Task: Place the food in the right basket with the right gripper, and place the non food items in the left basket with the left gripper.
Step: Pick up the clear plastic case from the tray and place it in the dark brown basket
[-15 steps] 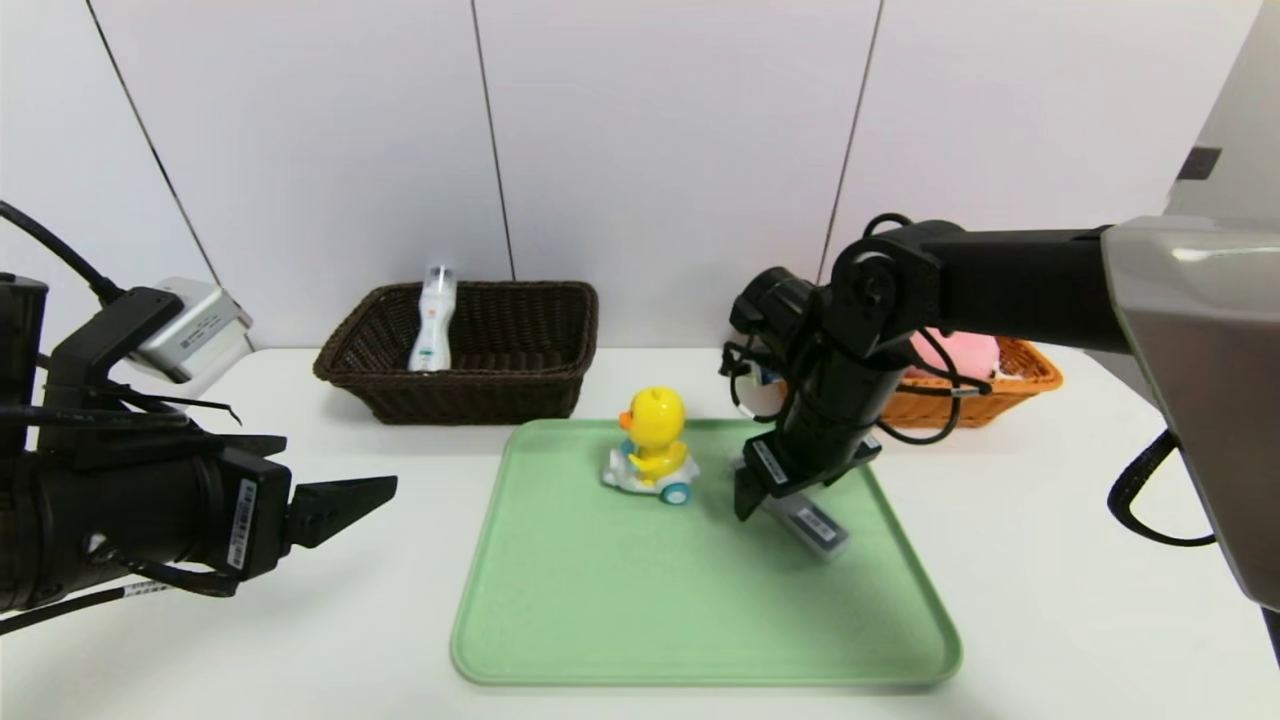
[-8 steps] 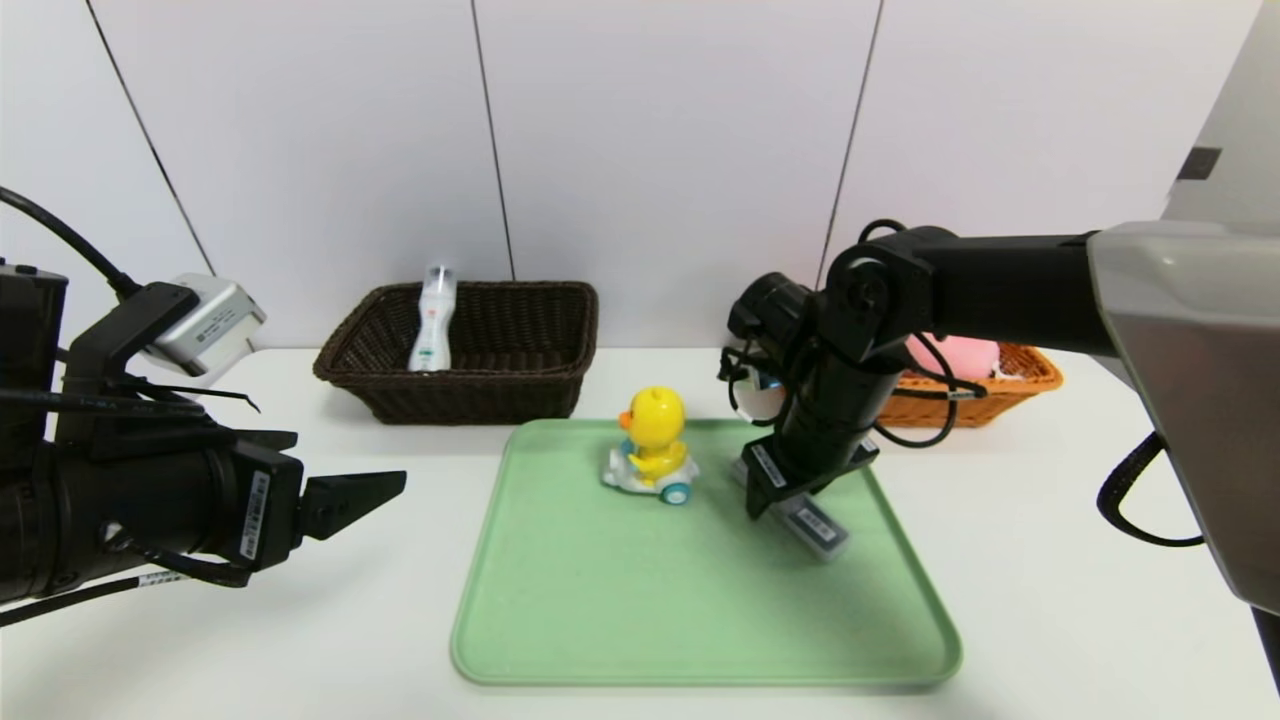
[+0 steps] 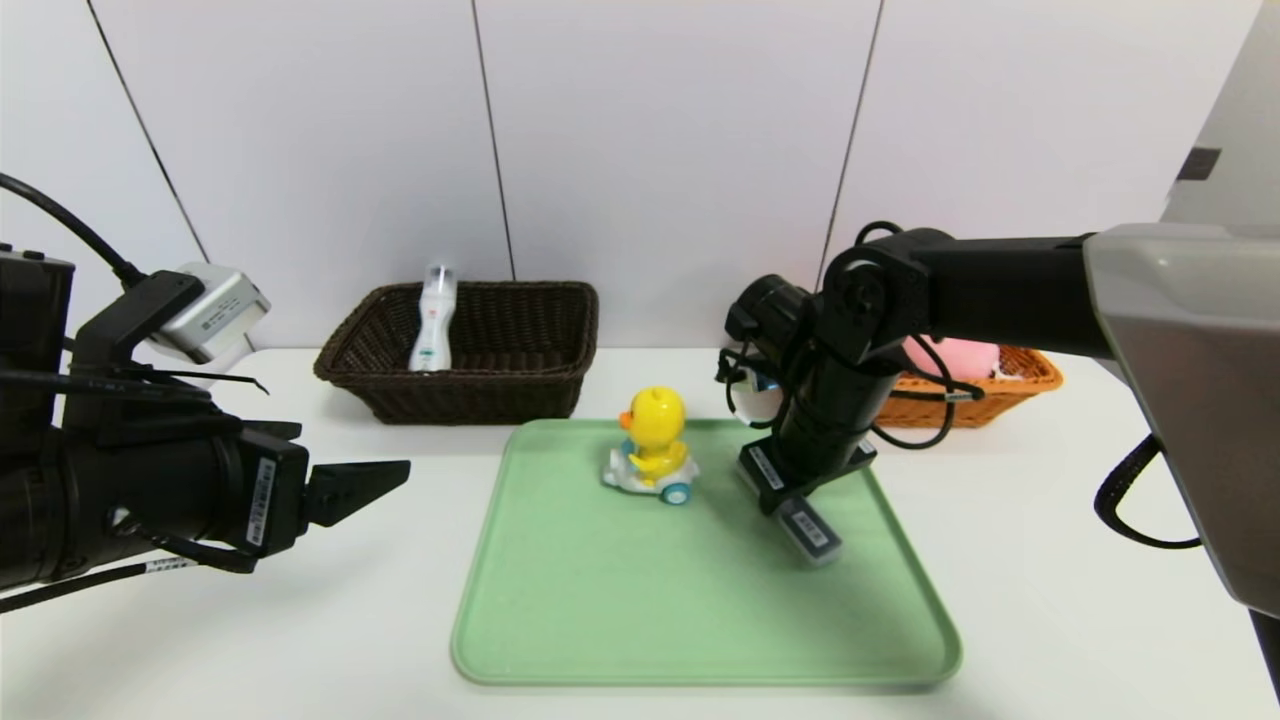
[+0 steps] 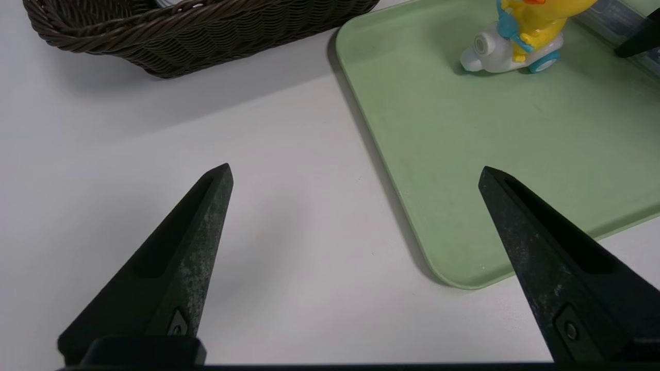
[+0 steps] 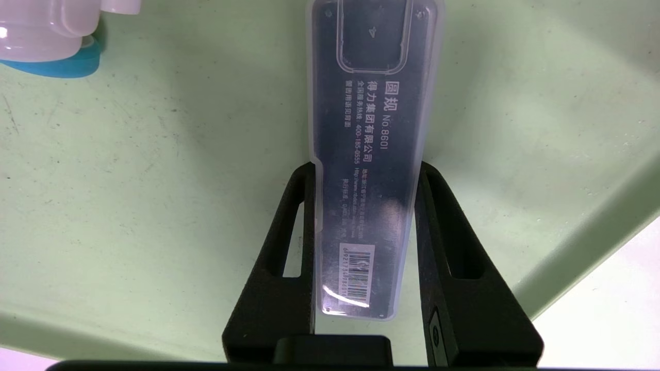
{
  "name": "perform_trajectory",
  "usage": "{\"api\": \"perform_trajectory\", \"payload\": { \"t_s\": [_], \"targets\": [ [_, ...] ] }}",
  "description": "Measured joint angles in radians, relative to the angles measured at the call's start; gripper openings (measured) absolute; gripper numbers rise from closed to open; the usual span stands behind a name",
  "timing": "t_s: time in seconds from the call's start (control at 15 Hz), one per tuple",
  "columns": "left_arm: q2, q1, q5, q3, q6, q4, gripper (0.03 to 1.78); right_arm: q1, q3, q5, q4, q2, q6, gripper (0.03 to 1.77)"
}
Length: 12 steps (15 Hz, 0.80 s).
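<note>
- On the green tray (image 3: 560, 640), the right gripper (image 3: 790, 505) points steeply down, its jaws closed on the long sides of the grey translucent case (image 5: 368, 154); the case lies flat between the fingers (image 5: 281, 247).
- Step in hand, as I judge it: grasping the case. It is non-food, so it belongs in the dark brown basket (image 3: 520, 385) across the surface (image 3: 300, 640), not the orange basket (image 3: 1030, 385) where the plush peach (image 3: 965, 352) sits.
- Next move calls for a straight lift clear of the tray rim.
- Beside the tray, the left gripper (image 4: 356, 175) hovers wide open and empty; the duck toy (image 3: 655, 445) stands on the tray, the white bottle (image 3: 433, 320) in the dark basket.
</note>
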Motion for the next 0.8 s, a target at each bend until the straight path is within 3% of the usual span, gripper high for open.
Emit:
{"api": "perform_trajectory", "payload": {
  "t_s": [0.53, 0.67, 0.8],
  "targets": [
    [0.012, 0.002, 0.001, -0.005, 0.0, 0.0, 1.69, 0.032, -0.001, 0.007, -0.02, -0.084, 0.01, 0.54],
    [0.014, 0.002, 0.002, -0.005, 0.0, 0.0, 1.69, 0.049, -0.001, 0.044, -0.044, -0.129, 0.026, 0.54],
    [0.016, 0.001, 0.001, -0.005, 0.001, 0.0, 1.69, 0.066, -0.001, 0.071, -0.148, -0.167, 0.078, 0.54]
  ]
}}
